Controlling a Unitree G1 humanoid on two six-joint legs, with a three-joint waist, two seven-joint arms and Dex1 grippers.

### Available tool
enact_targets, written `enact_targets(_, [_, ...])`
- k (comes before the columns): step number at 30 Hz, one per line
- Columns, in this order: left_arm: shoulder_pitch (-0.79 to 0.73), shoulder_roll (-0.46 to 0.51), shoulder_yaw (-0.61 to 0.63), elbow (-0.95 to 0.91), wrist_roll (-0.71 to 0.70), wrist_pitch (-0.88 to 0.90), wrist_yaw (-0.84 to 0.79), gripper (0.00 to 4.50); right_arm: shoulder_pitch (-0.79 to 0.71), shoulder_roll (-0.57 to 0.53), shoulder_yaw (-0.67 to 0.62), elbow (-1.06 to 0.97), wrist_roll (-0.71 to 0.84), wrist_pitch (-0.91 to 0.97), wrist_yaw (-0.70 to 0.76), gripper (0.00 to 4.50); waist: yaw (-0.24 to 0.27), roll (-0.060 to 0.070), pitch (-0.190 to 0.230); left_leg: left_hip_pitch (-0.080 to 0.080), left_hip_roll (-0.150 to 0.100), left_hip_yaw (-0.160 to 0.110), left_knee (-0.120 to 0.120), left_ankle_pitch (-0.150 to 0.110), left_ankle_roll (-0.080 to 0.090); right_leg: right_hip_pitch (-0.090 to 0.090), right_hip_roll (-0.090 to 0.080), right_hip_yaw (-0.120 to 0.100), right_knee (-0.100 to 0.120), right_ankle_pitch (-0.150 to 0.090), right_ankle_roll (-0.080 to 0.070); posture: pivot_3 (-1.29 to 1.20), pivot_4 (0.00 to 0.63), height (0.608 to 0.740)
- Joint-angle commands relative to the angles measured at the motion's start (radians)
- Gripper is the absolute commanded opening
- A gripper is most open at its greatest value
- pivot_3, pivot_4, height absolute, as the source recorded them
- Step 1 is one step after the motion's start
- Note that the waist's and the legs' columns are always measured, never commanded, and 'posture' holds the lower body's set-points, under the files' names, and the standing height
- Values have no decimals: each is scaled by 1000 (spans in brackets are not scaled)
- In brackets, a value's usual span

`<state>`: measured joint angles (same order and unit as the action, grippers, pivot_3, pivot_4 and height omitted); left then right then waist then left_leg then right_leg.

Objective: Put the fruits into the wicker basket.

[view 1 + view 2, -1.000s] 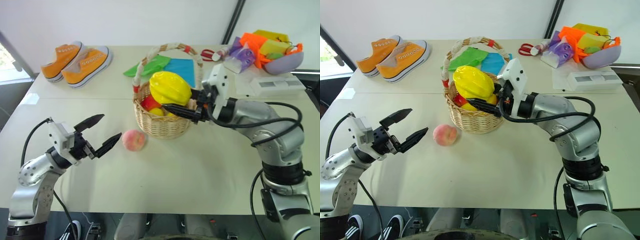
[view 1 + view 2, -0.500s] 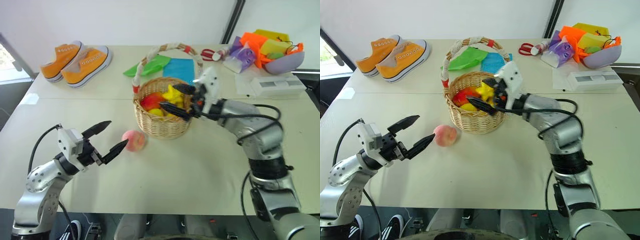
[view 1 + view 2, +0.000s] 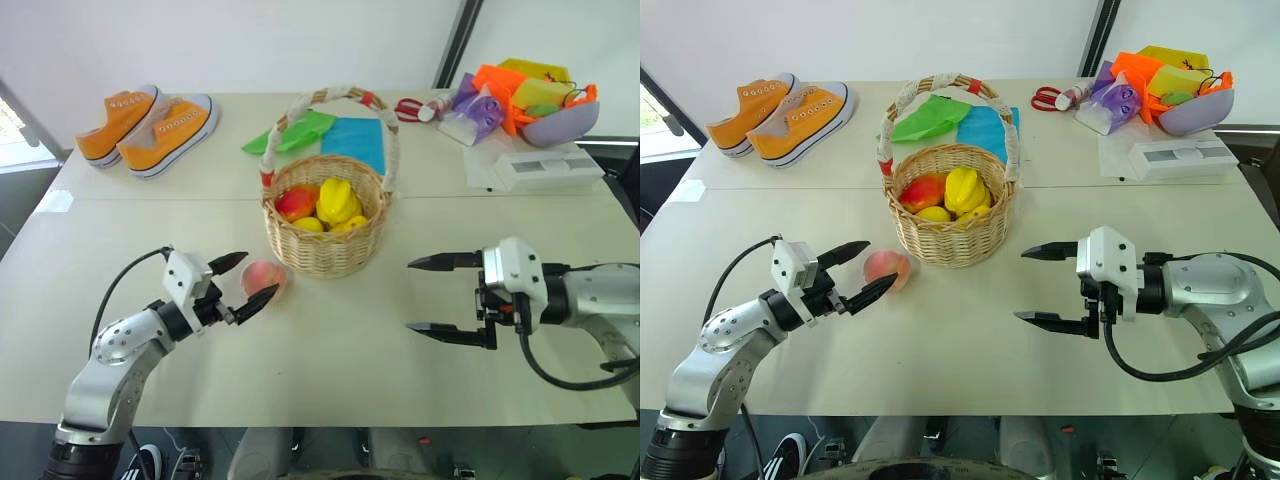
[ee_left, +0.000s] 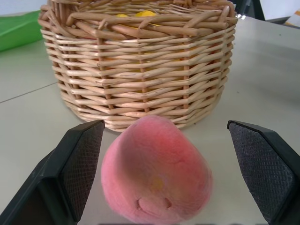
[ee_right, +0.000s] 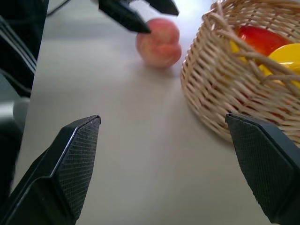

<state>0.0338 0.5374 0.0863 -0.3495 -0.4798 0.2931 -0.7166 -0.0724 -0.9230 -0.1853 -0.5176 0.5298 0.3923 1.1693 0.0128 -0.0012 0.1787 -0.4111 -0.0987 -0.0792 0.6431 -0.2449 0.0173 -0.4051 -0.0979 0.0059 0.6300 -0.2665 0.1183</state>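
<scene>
Fingers of the left gripper [image 3: 249,280] spread wide around the peach [image 3: 262,276] at frame centre-left, seemingly not gripping. The right gripper [image 3: 428,295], released, has withdrawn lower right; its yellow fruit [image 3: 336,200] now lies in the wicker basket [image 3: 322,245].

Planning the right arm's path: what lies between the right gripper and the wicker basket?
Bare tabletop separates the right gripper from the wicker basket, in the right eye view.
</scene>
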Motion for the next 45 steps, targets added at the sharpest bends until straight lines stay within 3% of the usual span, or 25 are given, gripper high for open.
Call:
enact_targets(1, [-20, -12, -29, 17, 41, -19, 6, 4500, 7, 10, -8, 12, -30, -72, -4, 4444, 2, 0, 0, 0, 0, 0, 0, 0, 0, 0, 0, 0, 0, 0, 0, 0, 150, 740])
enact_targets(10, [-48, -34, -98, 55, 105, -9, 12, 4500, 7, 35, 11, 26, -15, -93, -21, 4444, 0, -1, 0, 0, 0, 0, 0, 0, 0, 1, 0, 0, -1, 0, 0, 0, 150, 740])
enact_targets(14, [-40, -38, -83, 51, 115, -21, 22, 3349, -9, 37, 28, 29, -21, -81, -34, 4500, 1, -1, 0, 0, 0, 0, 0, 0, 0, 0, 0, 0, 0, 0, 0, 0, 150, 740])
enact_targets(17, [-29, -34, -65, 48, 116, -42, 24, 3157, -35, 46, 33, 35, -13, -72, -53, 4500, 0, -1, 0, 0, 0, 0, 1, 0, 0, 1, 0, 0, 0, 0, 0, 0, 150, 740])
enact_targets(19, [-15, -28, -30, 26, 71, -13, 20, 3157, -45, 45, 37, 35, -13, -74, -56, 4500, 0, -1, 0, 0, 0, 0, 1, 0, 0, 1, 0, 0, 0, 0, 0, 0, 150, 740])
enact_targets(25, [33, 56, 203, -133, -317, 112, -123, 3157, -65, 74, -1, 47, 67, -40, -81, 4500, 1, -1, 0, -1, 0, -1, 0, 0, 0, -1, 0, 0, 0, -1, -1, 0, 150, 740])
enact_targets(27, [9, 79, 229, -137, -364, 141, -120, 3157, -97, 120, -18, 73, 99, -39, -120, 4500, 1, 0, 0, -1, 0, 0, 1, 0, 0, 0, 0, 0, 0, -1, -2, 0, 150, 740])
enact_targets(31, [-187, 30, 181, -138, -435, 214, 21, 3157, -159, 218, -61, 143, 106, -91, -195, 4500, 9, -1, 1, 0, 0, -1, 4, 0, 0, 0, 0, -1, 0, -1, -2, 0, 150, 740])
enact_targets(34, [-367, -86, 39, -67, -263, 221, 197, 3157, -178, 236, -43, 158, 50, -122, -230, 4500, 25, -1, 0, 1, -2, -1, 5, 0, 0, 0, 0, -1, 0, 2, 3, 0, 150, 740])
enact_targets(37, [-464, -182, -56, -6, -189, 214, 245, 3157, -190, 248, -30, 151, 44, -124, -252, 4500, 25, -2, 0, 0, -4, -1, 3, 0, 0, 2, 0, 1, 0, 3, 4, 0, 150, 740])
enact_targets(43, [-530, -302, -140, 82, -61, 177, 319, 3157, -172, 244, -27, 123, 29, -123, -277, 4500, 24, -2, 0, 0, -3, 0, 1, 2, -4, -1, 1, 3, 1, 3, 4, 0, 150, 740])
enact_targets(45, [-535, -321, -135, 85, -46, 156, 319, 4204, -167, 242, -28, 115, 30, -116, -288, 4500, 23, -2, 0, 0, -3, 0, 2, 2, -3, 0, 1, 3, 1, 3, 4, 0, 150, 740])
